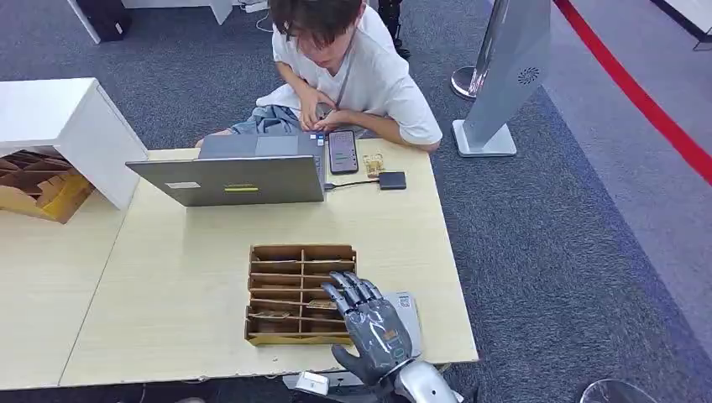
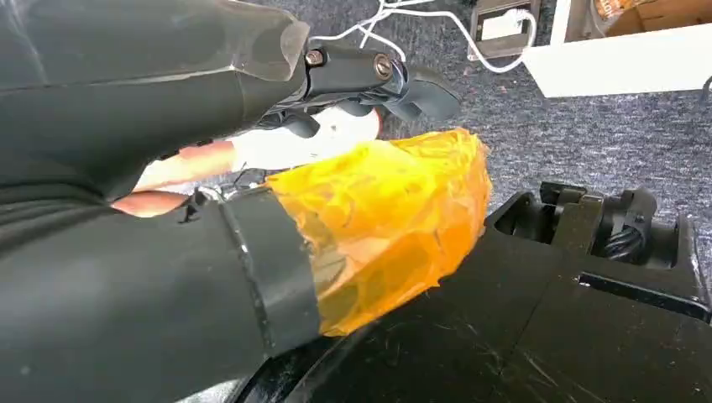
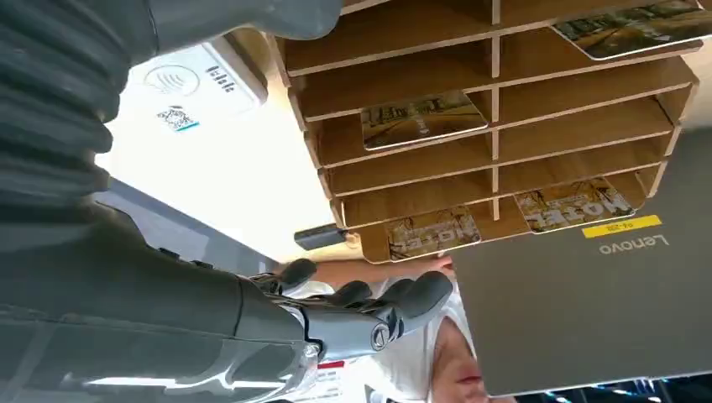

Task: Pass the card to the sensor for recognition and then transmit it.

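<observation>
A brown wooden card rack (image 1: 290, 273) lies on the pale table (image 1: 168, 277) near its front edge. Yellowish picture cards (image 3: 424, 118) lie in several of its slots (image 3: 571, 206). The flat white card sensor (image 1: 410, 309) sits just right of the rack, and its wave symbol and code sticker (image 3: 195, 85) face up. My right hand (image 1: 369, 326) hovers over the rack's near right corner and part of the sensor, fingers spread and holding nothing (image 3: 369, 312). My left hand (image 2: 252, 193) hangs over the carpet, its thumb wrapped in orange tape, its fingers apart.
A person (image 1: 353, 67) sits at the table's far side behind an open grey laptop (image 1: 239, 178), with a phone (image 1: 342, 151) and a small black adapter (image 1: 392, 180) beside it. A white cabinet (image 1: 67, 126) stands at the far left. A grey stand (image 1: 504, 75) rises at the back right.
</observation>
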`<state>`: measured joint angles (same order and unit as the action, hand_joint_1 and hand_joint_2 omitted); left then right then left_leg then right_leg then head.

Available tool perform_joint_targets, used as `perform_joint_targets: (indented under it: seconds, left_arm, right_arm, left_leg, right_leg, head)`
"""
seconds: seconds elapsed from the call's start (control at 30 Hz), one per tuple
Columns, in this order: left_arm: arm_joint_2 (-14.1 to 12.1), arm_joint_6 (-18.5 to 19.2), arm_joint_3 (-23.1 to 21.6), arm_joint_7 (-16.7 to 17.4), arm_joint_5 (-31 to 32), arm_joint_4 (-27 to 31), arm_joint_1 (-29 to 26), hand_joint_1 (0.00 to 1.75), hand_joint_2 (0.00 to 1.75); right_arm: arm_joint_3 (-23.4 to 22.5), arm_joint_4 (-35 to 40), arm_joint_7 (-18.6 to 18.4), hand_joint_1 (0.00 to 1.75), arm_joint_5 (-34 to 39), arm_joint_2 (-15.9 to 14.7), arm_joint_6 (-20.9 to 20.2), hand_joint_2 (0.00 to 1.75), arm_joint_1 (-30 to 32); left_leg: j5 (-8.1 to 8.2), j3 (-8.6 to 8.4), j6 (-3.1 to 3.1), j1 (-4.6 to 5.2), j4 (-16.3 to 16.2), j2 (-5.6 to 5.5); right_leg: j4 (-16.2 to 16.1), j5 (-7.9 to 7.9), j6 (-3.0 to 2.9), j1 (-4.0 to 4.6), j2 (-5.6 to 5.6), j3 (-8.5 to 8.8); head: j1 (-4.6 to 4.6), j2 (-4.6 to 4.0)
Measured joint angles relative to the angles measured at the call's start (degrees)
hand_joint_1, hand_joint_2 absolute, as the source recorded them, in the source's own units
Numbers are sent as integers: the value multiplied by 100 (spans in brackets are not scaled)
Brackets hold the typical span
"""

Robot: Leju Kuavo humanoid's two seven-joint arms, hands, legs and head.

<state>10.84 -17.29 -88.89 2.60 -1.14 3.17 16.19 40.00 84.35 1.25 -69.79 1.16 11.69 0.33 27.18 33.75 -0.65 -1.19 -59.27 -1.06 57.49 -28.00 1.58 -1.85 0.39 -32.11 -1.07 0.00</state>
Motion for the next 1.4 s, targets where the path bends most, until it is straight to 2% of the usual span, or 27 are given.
perform_joint_targets:
  seconds: [0.3, 0.43, 0.53, 1.0, 1.23, 1.4]
  left_arm:
    - [0, 7, 0, 0, 20, 0, 3, 0, 0]
    - [0, 9, 0, 11, 55, 11, 13, 0, 0]
    - [0, 20, 0, 15, 83, 35, 24, 0, 0]
    - [0, 52, 0, 15, 151, 46, 33, 0, 0]
    - [0, 68, 0, 17, 160, 68, 35, 0, 0]
    - [0, 68, 0, 17, 162, 81, 36, 0, 0]
  right_arm:
    - [0, -2, -28, 35, -44, 15, -28, 175, -28]
    - [-37, -22, -83, 38, -175, 172, -587, 175, -198]
    - [-72, -35, -74, 38, -227, 297, -739, 175, -326]
    - [-103, -192, -46, 49, -284, 437, -807, 175, -485]
    - [-103, -197, -46, 49, -284, 446, -813, 175, -502]
    - [-103, -197, -46, 58, -284, 446, -813, 175, -505]
  left_leg:
    - [0, 0, 0, 0, 0, 0]
    - [-1, -1, 0, 0, 0, 6]
    - [-2, -1, -2, 0, 0, 5]
    - [-2, -1, -2, 0, 0, 5]
    - [-2, 0, -2, 0, 0, 5]
    - [-2, 0, -2, 0, 0, 5]
  right_leg:
    - [0, 0, 0, 0, 0, 0]
    - [0, 1, -1, 0, 6, -1]
    - [1, 1, -1, 0, 5, -1]
    - [1, 1, -1, 0, 5, -1]
    - [1, 2, -1, 0, 5, -1]
    - [1, 1, -1, 0, 5, -1]
  head:
    - [0, 0]
    - [0, 0]
    - [0, 0]
    - [0, 0]
    - [0, 0]
    - [0, 0]
